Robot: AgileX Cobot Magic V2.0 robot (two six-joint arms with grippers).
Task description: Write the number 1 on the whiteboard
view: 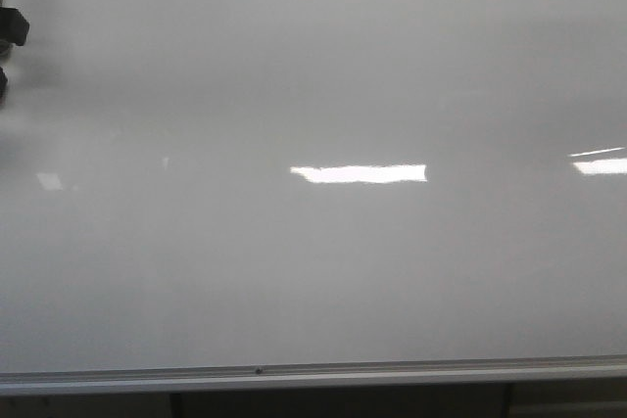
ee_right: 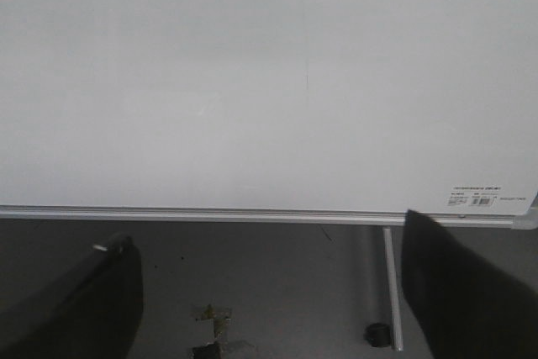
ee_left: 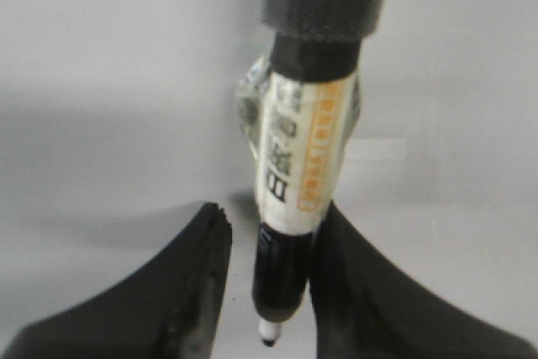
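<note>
The left gripper (ee_left: 267, 279) holds a marker pen (ee_left: 301, 174) between its two dark fingers (ee_left: 189, 292), which close in on the black section just above the nib. The pen's long axis runs along the gripper's own line, and the small white nib shows back between the fingers, pointing at the whiteboard (ee_left: 101, 81) behind it. The view is blurred, so I cannot tell whether the nib touches the board. In the front view only a dark scrap of this arm (view: 10, 28) shows at the board's left edge, near its upper corner.

The right gripper (ee_right: 269, 292) stands wide apart, its fingers (ee_right: 80, 308) spread with nothing between them, hanging below the board's lower edge over a dark floor.

The whiteboard (view: 313, 75) fills the front view, glossy white with bright rectangular reflections, and its silver-grey frame (view: 313, 375) runs along the bottom. A small printed label (ee_right: 489, 197) sits at its lower right corner. A stand leg (ee_right: 392, 292) shows below the frame.
</note>
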